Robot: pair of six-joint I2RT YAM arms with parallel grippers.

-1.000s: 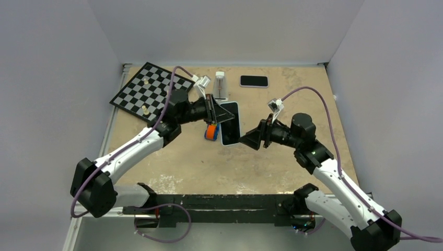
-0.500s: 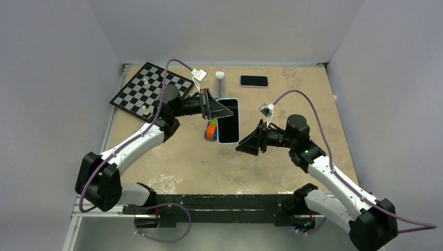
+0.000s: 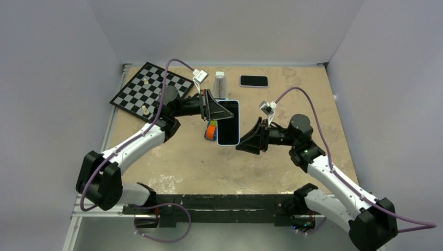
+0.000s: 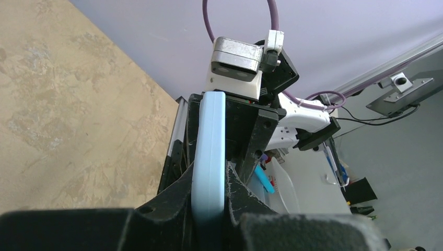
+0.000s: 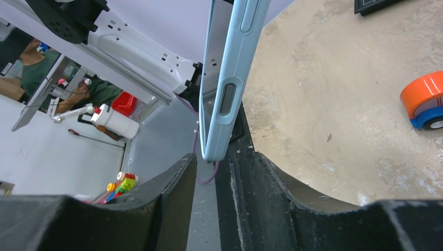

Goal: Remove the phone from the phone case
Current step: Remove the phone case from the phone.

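Note:
The phone, black screen up, sits in a light blue case (image 3: 228, 123) and is held in the air above the table. My left gripper (image 3: 211, 110) is shut on the case's far left edge; the left wrist view shows the blue case edge (image 4: 209, 151) squeezed between both fingers (image 4: 209, 180). My right gripper (image 3: 245, 142) is open at the case's near right corner. In the right wrist view the case corner (image 5: 227, 94) sits at the mouth of the open gripper (image 5: 206, 164), nearer the left finger.
A second black phone (image 3: 254, 81) lies at the back of the table. A clear bottle (image 3: 220, 82) stands behind the held phone. A chessboard (image 3: 149, 90) with a few pieces is at back left. An orange and blue toy (image 3: 211, 130) lies under the phone, also in the right wrist view (image 5: 424, 99).
The left arm swung the cased phone back and levelled it. The right gripper shifted slightly and partly closed at the case's near corner.

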